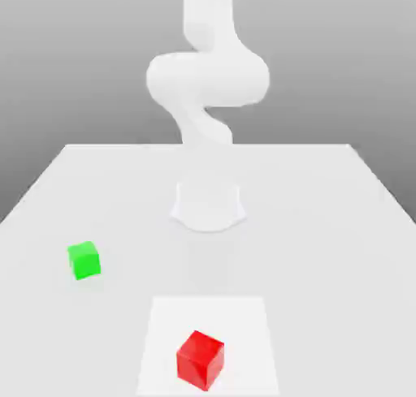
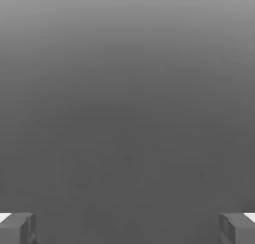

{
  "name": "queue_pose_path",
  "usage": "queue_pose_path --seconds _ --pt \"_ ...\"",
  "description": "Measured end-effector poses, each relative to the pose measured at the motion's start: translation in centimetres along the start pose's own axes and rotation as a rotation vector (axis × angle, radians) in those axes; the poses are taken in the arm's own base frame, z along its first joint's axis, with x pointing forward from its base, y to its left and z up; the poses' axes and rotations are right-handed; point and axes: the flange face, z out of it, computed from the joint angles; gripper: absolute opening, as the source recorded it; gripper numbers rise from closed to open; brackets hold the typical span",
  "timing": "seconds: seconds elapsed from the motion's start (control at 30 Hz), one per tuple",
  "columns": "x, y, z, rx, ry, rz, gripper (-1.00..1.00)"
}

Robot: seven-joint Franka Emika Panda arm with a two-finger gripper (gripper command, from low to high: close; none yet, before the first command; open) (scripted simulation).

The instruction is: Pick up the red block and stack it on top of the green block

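The red block [image 1: 200, 360] sits on the table near the front edge, slightly rotated, on a paler square patch [image 1: 162, 338]. The green block [image 1: 84, 260] rests on the table toward the exterior view's left, farther back than the red one and well apart from it. In the hand view my gripper [image 2: 127, 229] is open: its two grey fingertips [image 2: 18, 228] stand far apart with nothing between them, against a plain grey background. My white arm [image 1: 207, 75] rises from its base and bends upward, far above both blocks.
The arm's round base [image 1: 208, 205] stands at the middle of the white table [image 1: 325, 249], behind both blocks. The table's far edge runs across the back, with a grey backdrop beyond it.
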Motion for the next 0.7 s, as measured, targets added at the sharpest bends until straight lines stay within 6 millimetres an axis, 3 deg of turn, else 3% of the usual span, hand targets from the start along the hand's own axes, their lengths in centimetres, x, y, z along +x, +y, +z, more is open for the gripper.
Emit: queue_pose_path --seconds 0.2,0.4,0.57,0.7 --pt "-1.1 2.0 12.3 -0.039 -0.196 -0.202 0.00" --pt "-4.8 5.1 23.2 -0.080 -0.369 -0.403 0.00" --pt "-9.0 8.8 30.8 -0.121 -0.501 -0.575 0.00" --pt "-12.8 12.5 35.6 -0.160 -0.601 -0.721 0.00"
